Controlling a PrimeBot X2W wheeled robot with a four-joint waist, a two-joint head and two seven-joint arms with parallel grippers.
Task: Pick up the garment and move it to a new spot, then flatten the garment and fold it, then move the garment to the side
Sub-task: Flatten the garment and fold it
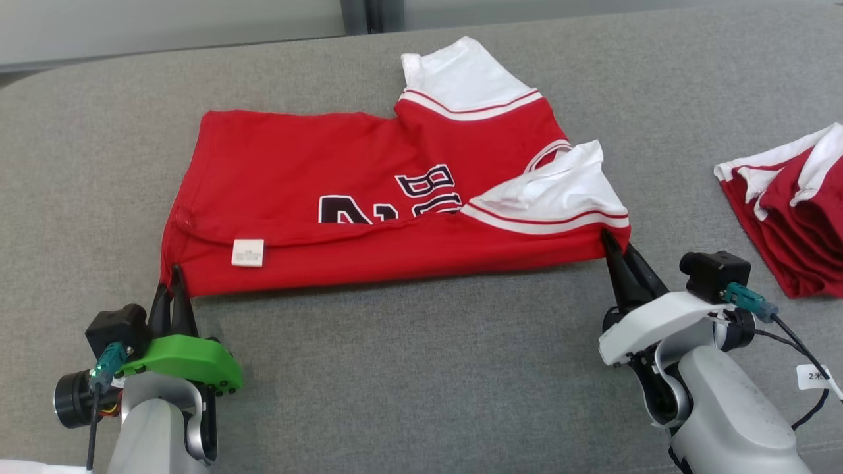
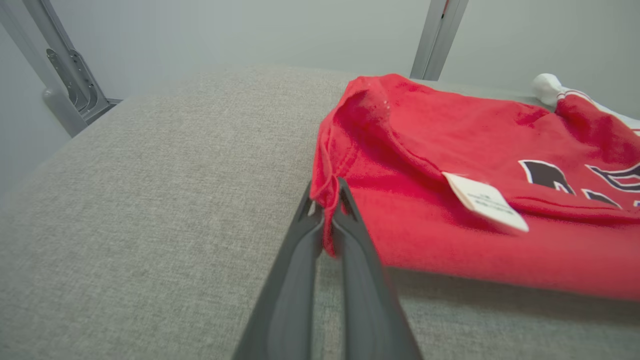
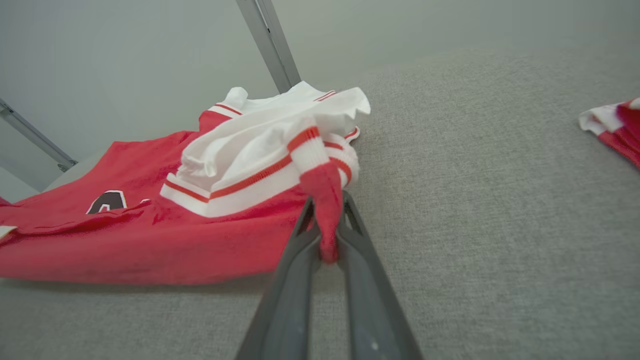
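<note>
Red garment (image 1: pixel 296 178) on table (image 1: pixel 421 368): left end effector (image 1: pixel 176 272) clamped on hem corner, right end effector (image 1: pixel 606 238) clamped on, seemingly, shoulder.

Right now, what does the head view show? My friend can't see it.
A red jersey with white sleeves lies partly folded on a grey cloth surface, pinched at its two near corners by the left gripper and the right gripper. A folded pile of red and white clothes sits at the right edge.
</note>
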